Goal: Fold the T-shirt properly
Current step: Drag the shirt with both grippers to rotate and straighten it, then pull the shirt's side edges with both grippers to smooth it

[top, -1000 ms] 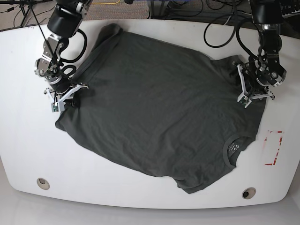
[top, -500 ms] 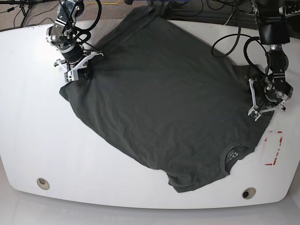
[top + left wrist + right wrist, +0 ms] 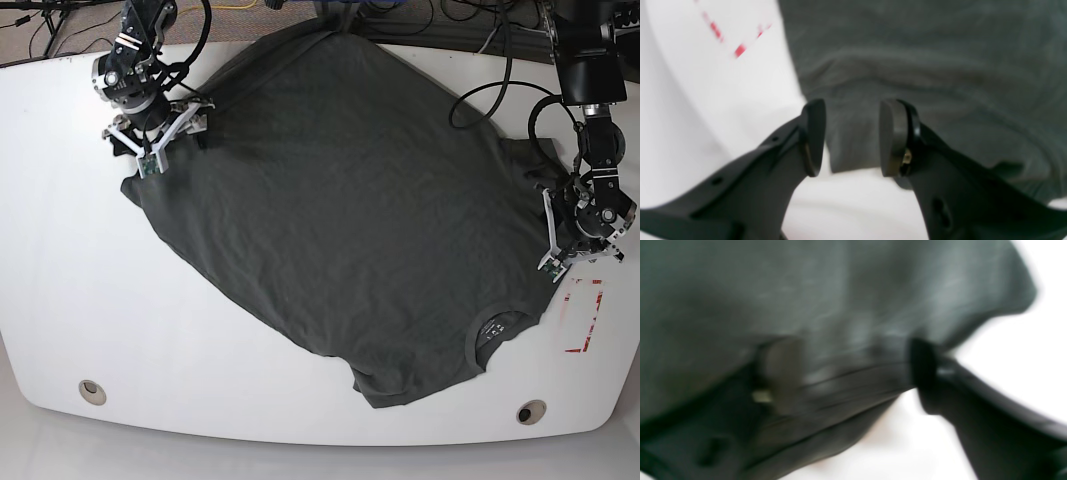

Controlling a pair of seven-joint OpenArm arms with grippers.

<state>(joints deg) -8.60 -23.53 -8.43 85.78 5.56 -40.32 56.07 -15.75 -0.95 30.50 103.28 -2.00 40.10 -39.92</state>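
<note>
With the T-shirt (image 3: 340, 200) spread flat across the white surface (image 3: 60, 250), my right jaws (image 3: 853, 373) gape wide around its hem and my left jaws (image 3: 851, 136) stand part-open, empty, at its sleeve edge, so I'd regrip matching corners before folding.
</note>
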